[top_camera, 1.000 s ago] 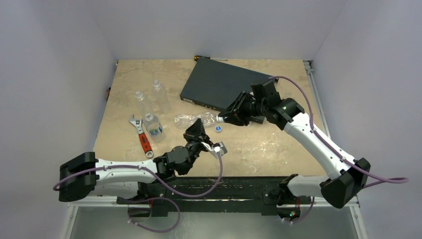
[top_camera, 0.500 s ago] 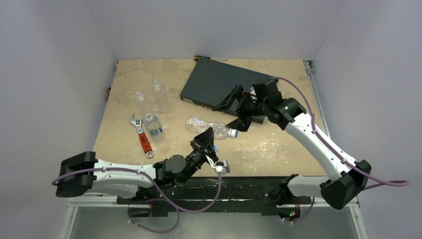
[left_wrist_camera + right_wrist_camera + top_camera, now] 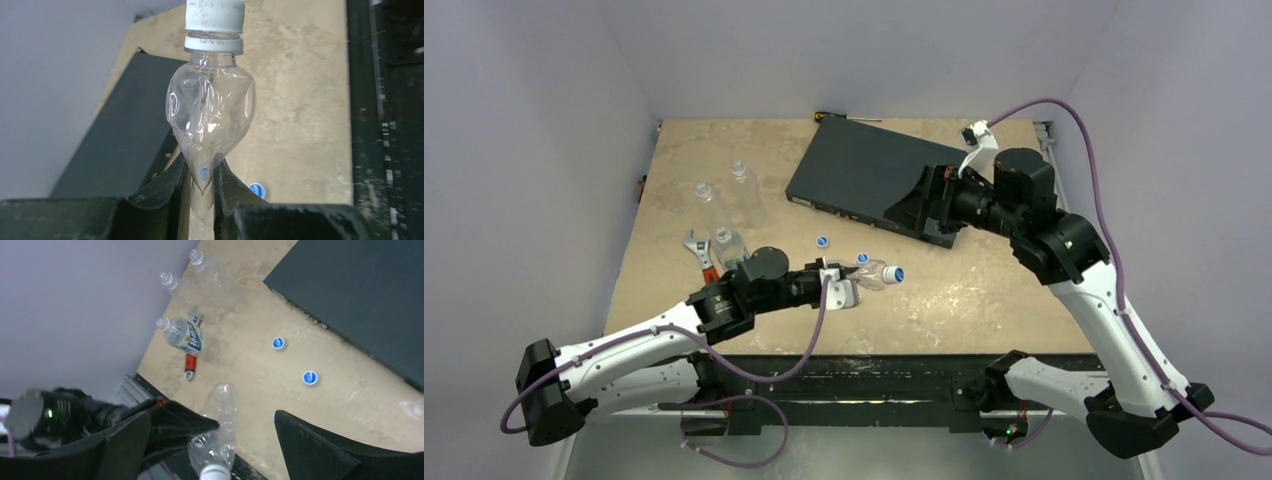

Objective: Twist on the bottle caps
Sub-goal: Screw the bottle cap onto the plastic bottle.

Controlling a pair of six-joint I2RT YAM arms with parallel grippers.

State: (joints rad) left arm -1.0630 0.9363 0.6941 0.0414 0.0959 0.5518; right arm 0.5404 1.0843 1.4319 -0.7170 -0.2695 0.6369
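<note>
Now our right gripper [image 3: 912, 212] is drawn back over the black box [image 3: 854, 165], its fingers spread wide, and the left gripper [image 3: 849, 283] has kept its hold. We see it pinching the capped bottle [image 3: 874, 272] near the front of the table [image 3: 984, 290], beside two loose caps [image 3: 822, 241].

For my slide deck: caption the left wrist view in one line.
Left tool pinches a capped, crumpled clear bottle, with the black box and table beyond.

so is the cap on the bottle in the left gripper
On: a ribbed cap sits on the neck of the bottle in the left gripper. Tightness: cannot tell.
</note>
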